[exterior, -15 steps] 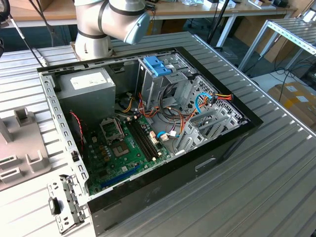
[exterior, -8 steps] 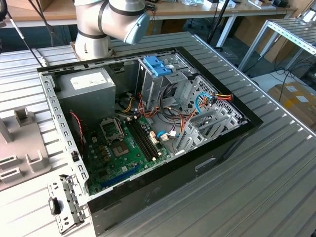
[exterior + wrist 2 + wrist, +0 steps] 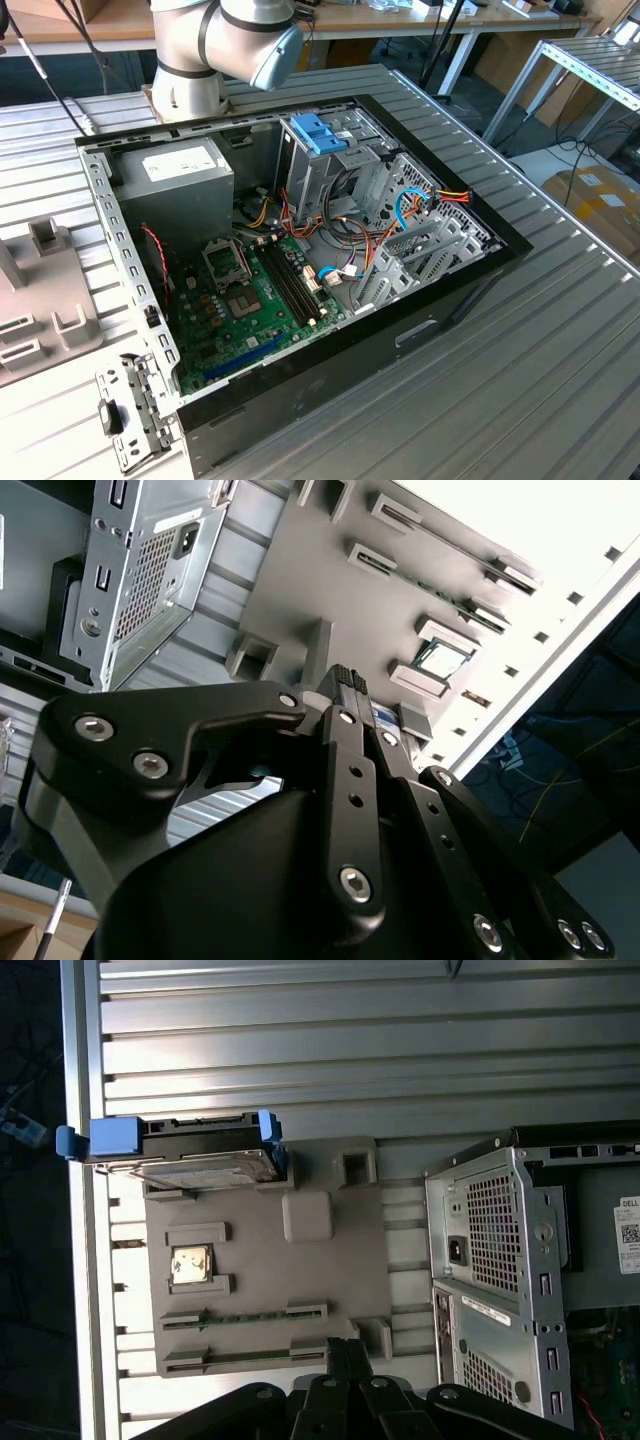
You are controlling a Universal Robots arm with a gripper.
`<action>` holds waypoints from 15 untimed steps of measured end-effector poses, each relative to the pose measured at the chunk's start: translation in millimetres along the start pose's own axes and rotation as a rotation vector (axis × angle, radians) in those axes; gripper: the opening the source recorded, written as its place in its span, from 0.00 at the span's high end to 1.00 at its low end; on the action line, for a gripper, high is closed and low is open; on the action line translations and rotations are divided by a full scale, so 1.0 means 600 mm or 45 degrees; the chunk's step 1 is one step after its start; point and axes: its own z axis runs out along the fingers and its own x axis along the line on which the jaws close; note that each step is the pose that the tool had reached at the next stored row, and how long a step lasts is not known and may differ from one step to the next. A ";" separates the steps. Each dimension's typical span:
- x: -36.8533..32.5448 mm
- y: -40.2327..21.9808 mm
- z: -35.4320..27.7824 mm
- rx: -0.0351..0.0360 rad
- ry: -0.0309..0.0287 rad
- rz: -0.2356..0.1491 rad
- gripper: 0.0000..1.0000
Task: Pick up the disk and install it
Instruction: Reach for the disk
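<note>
In the first wrist view the disk, grey metal between light-blue rails, stands on edge at the far end of a grey fixture plate. My gripper hovers over the plate's opposite end, well apart from the disk. Its black fingertips are pressed together, shut with nothing between them. The second wrist view looks along the shut gripper toward the same plate.
The open computer case lies on the ribbed metal table, with a blue-tabbed bracket on its drive cage. The case's rear panel sits beside the plate. A processor chip and memory sticks rest on the plate.
</note>
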 end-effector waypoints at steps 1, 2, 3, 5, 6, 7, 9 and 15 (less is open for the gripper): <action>0.001 0.000 0.000 0.0002 0.0002 0.000 0.89; 0.002 0.000 0.000 0.0001 0.0001 0.000 0.89; 0.003 0.000 0.000 0.0001 0.0001 0.000 0.89; 0.005 0.000 0.000 0.0002 0.0002 0.000 0.89; 0.005 0.000 0.000 0.0002 0.0002 0.000 0.89; 0.006 0.000 0.000 0.0001 0.0002 0.000 0.89; 0.007 -0.001 0.000 0.0002 0.0002 0.000 0.89; 0.011 -0.001 0.000 0.0001 0.0001 0.000 0.89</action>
